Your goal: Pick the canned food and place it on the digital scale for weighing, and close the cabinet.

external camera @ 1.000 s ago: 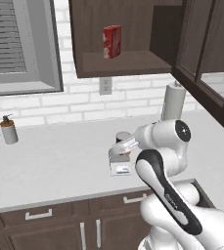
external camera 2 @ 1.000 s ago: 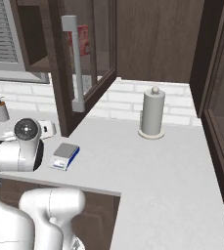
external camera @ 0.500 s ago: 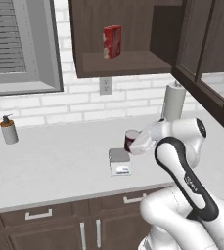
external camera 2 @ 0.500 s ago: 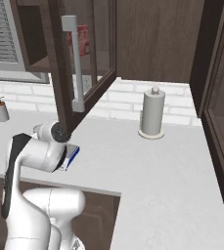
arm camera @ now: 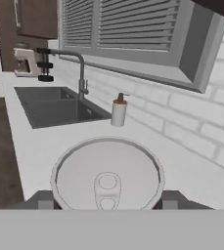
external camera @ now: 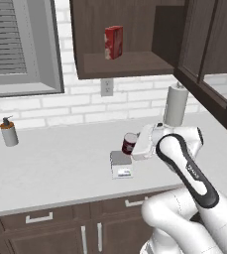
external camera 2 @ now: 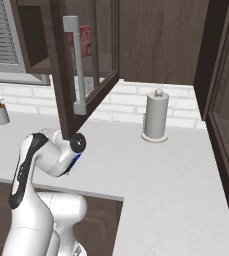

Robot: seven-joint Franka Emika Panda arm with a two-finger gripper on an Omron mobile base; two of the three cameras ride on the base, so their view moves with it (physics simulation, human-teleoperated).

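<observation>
The robot's gripper [arm camera: 107, 204] has the small dark red can with the pale metal top [external camera: 129, 144] squeezed between its two dark finger tips [arm camera: 44, 201], one on each side. The can is held up above the counter, close to the back corner of the flat white scale with the grey square plate [external camera: 120, 164]. I cannot tell if the can touches the scale.

The room is a kitchen with a white brick wall [external camera: 50, 106]. A long pale grey counter [external camera: 50, 168] runs along it and turns a corner to the right. Up on the wall hangs the dark brown wooden cabinet [external camera: 130, 34]. Its tall door with the long silver bar handle [external camera 2: 77, 65] is swung wide open. A tall red box [external camera: 113, 42] stands on the shelf inside. To the left is a window with grey blinds [external camera: 13, 44].

Under the counter are dark brown lower cupboards with short silver handles [external camera: 38, 217]. A grey sink with a thin curved tap [arm camera: 59, 105] sits far along the counter. A white paper towel roll on a stand [external camera 2: 155, 117] is by the wall. A small soap bottle with an orange top [external camera: 8, 132] stands near the sink.
</observation>
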